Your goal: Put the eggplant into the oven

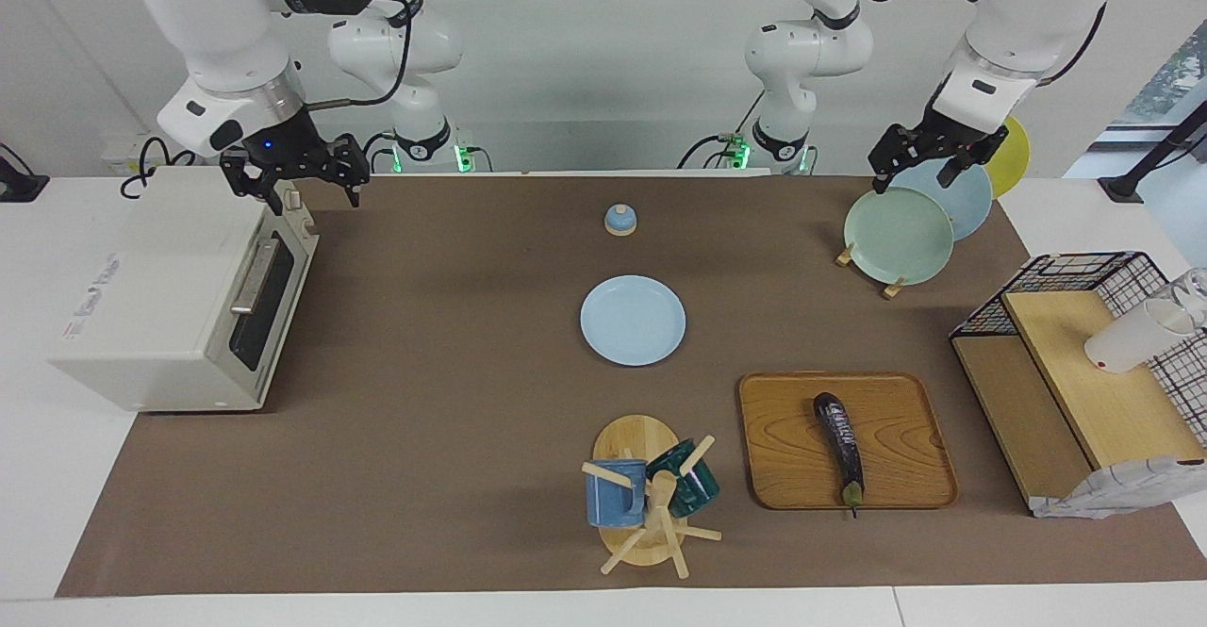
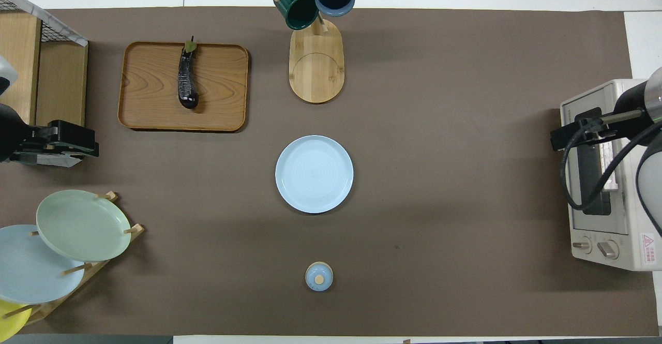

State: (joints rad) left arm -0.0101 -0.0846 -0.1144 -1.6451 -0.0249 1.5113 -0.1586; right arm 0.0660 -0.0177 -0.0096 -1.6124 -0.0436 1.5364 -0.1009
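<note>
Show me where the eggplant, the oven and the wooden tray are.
eggplant (image 1: 838, 443): facing view, middle of its dark body.
oven (image 1: 141, 297): facing view, its off-white top.
wooden tray (image 2: 150, 85): overhead view, bare wood beside the eggplant.

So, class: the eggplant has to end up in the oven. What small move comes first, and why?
Probably the right tool, over the oven, drops to the handle, since the door looks shut. The eggplant lies untouched on the wooden tray; the left tool hangs over the plate rack.
</note>
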